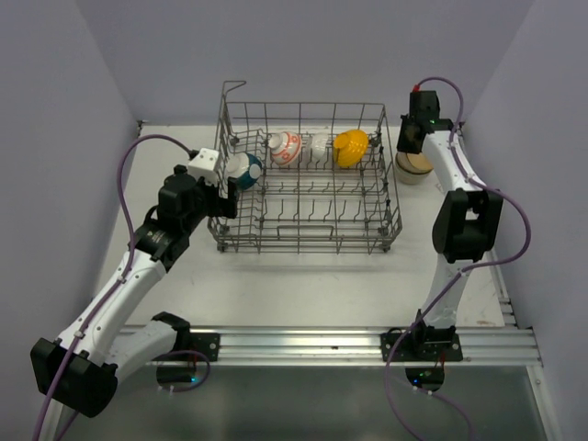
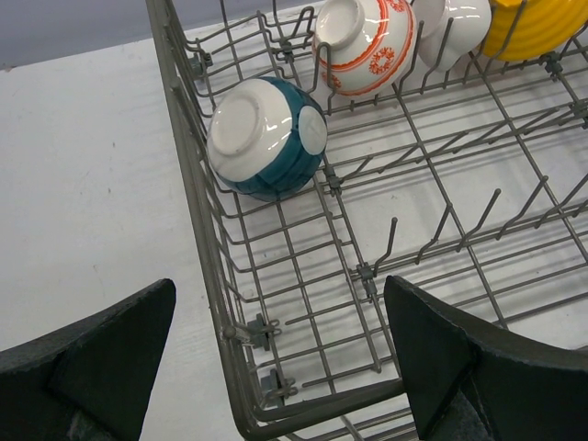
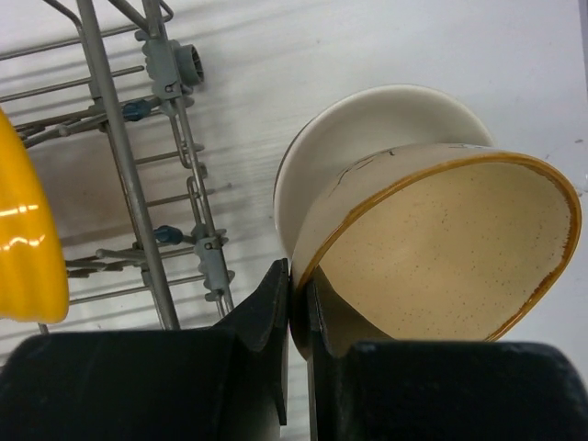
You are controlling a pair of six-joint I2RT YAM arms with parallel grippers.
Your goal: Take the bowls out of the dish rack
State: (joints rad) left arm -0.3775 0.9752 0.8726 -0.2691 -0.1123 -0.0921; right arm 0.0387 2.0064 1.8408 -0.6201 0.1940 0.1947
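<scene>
Bowls, four of them, stand on edge along the far row of the grey metal wire dish rack [image 1: 303, 246]: a teal-and-white ribbed ceramic bowl [image 2: 266, 138], a white ceramic bowl with orange-red pattern [image 2: 363, 41], a plain white ceramic bowl [image 2: 455, 28] and a yellow ribbed ceramic bowl [image 1: 351, 148].

The right end effector [image 3: 296, 292] is pressed together on the rim of a speckled beige ceramic bowl with a brown edge [image 3: 441, 248]. It holds the bowl tilted just above a cream round ceramic bowl [image 3: 367, 129] that rests on the white tabletop [image 3: 413, 37] directly below it, outside the rack. The step in hand looks like setting this bowl down. The next move calls for a short descent to nest it, then release.

The left end effector [image 2: 285, 386] is spread wide and holds nothing. The rack's corner lies under it and the teal-and-white bowl ahead of it.

The rack's side wall stands just beside the right end effector, and the enclosure wall is near on its other side, so the free path is straight down. Ahead of the left end effector, the rack's rim and upright tines bar a level approach. Open room lies above the rim.
</scene>
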